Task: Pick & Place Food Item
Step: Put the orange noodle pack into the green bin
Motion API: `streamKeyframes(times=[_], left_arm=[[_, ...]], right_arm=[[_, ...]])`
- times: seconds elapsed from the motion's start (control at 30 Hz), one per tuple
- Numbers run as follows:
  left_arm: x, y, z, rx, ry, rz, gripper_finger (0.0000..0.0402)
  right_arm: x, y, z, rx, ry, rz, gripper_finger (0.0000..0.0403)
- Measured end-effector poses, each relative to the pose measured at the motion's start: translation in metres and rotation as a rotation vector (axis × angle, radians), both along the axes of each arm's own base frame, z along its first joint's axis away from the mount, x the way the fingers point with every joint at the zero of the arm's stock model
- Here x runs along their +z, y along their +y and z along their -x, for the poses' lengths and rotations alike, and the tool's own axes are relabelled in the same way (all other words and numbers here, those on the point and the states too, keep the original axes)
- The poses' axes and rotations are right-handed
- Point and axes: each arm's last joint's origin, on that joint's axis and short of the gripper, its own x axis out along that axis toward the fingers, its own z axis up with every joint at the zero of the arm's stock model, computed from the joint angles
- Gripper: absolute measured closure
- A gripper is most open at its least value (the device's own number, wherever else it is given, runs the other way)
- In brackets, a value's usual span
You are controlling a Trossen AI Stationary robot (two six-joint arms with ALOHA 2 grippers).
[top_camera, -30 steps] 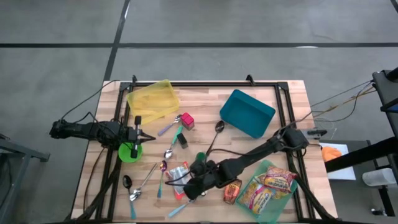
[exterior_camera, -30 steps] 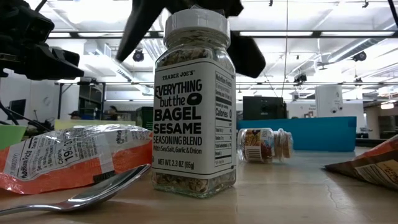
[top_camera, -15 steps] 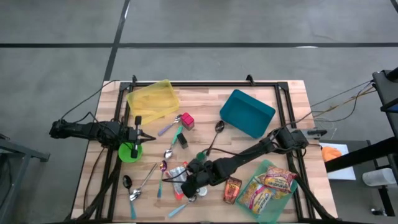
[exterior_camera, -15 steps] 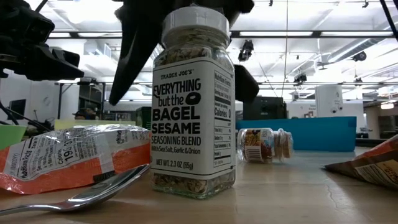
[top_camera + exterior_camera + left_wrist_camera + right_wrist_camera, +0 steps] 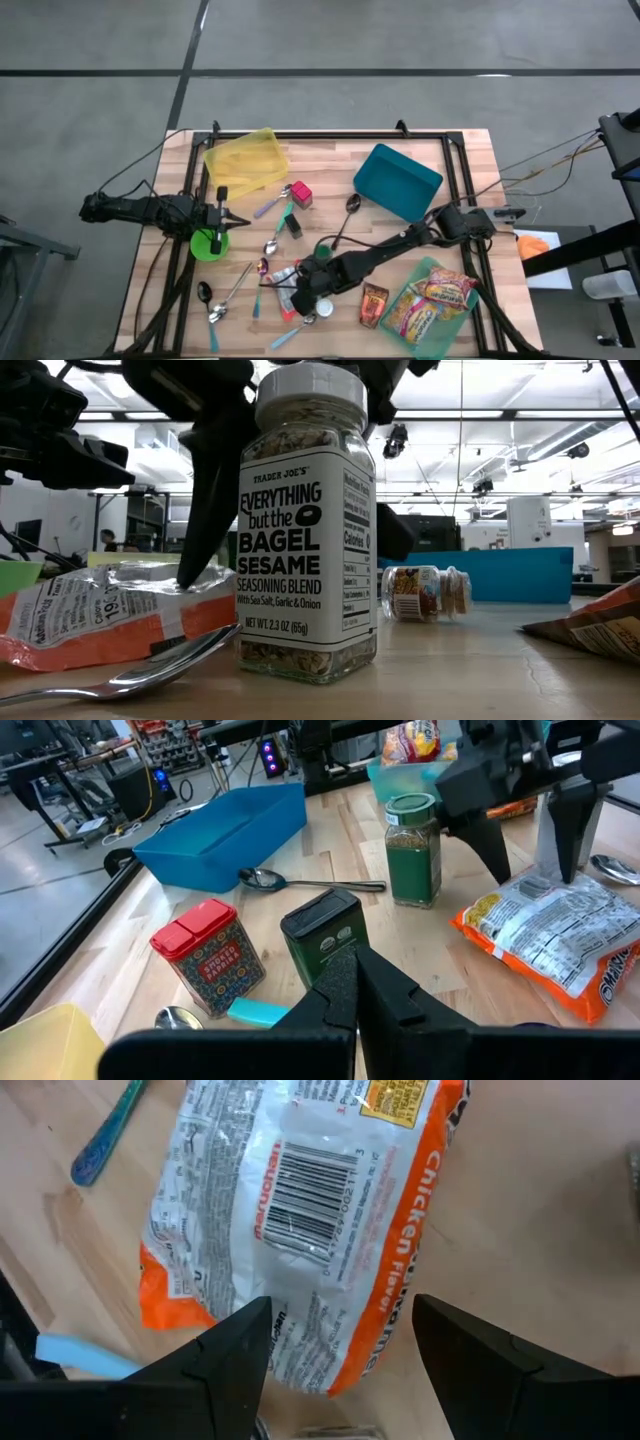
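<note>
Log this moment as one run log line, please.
phase: reaching | right gripper: open, over noodle packet, not gripping | left gripper: shut, idle at table's left side | seasoning jar: upright beside packet

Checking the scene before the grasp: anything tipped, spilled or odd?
One small jar lies on its side on the table near the teal bin. The bagel seasoning jar stands upright, lid on. Nothing spilled. The right pincer is open over the ramen packet.
</note>
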Motion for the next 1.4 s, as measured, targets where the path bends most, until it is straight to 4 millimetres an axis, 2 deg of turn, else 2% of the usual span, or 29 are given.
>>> streamKeyframes(times=[0.43,0.53,0.87,1.03,1.4], left_arm=[[0.0001,0.0000,0.0000,0.000,0.000,0.000,0.0401],[0.0000,0.0000,0.0000,0.000,0.000,0.000,0.0401],[0.0001,0.0000,0.0000,0.000,0.000,0.000,0.0401],[0.0000,0.0000,0.0000,0.000,0.000,0.000,0.0401],[0.0000,0.0000,0.0000,0.000,0.000,0.000,0.0401]], right_arm=[[-0.0032,-0.0006,-0.0012,0.010,0.006,-0.013,0.0169],[-0.0033,-0.0006,-0.0011,0.012,0.007,-0.013,0.0194],[-0.0029,0.0000,-0.0015,0.027,-0.002,-0.006,0.0332],[-0.0025,0.0004,-0.0021,0.033,-0.010,-0.006,0.0386],[-0.0011,0.0010,-0.0037,0.048,-0.037,0.009,0.0388]])
